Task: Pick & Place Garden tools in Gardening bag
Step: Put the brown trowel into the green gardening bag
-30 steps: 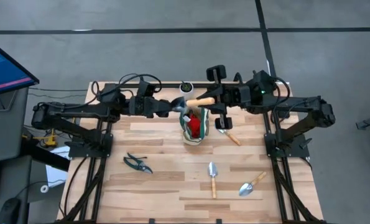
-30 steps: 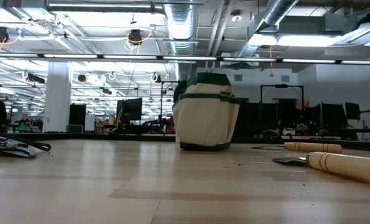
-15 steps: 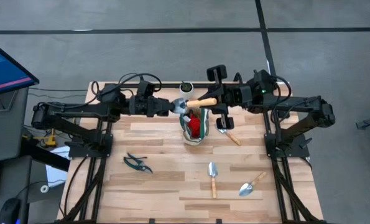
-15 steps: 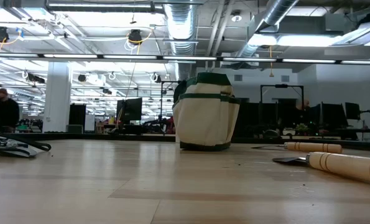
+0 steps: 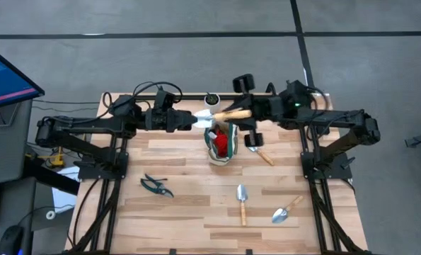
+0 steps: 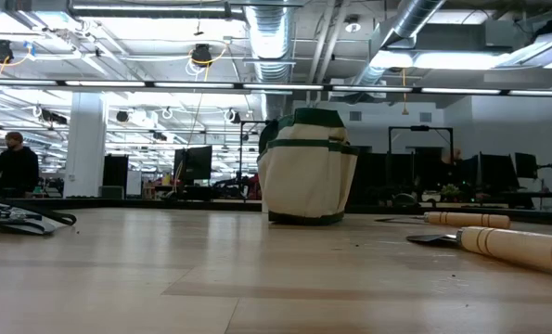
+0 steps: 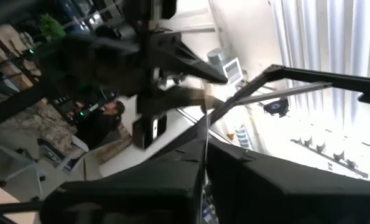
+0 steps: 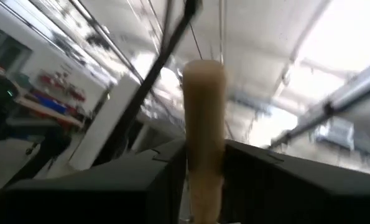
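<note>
Above the gardening bag (image 5: pixel 221 145), the left gripper (image 5: pixel 194 121) is pinching the trowel (image 5: pixel 223 115) blade; the right gripper (image 5: pixel 251 110) is holding its wooden handle.

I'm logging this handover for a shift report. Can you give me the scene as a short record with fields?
bag: gardening bag stands upright mid-table, red-and-black glove inside
held tool: trowel held level above the bag, between both arms
left gripper: jaws shut on the trowel's blade end
right gripper: at the wooden handle, which lies between its fingers; grip state unclear
still on table: pruning shears, three trowels at and
other: small white pot at the far edge
</note>
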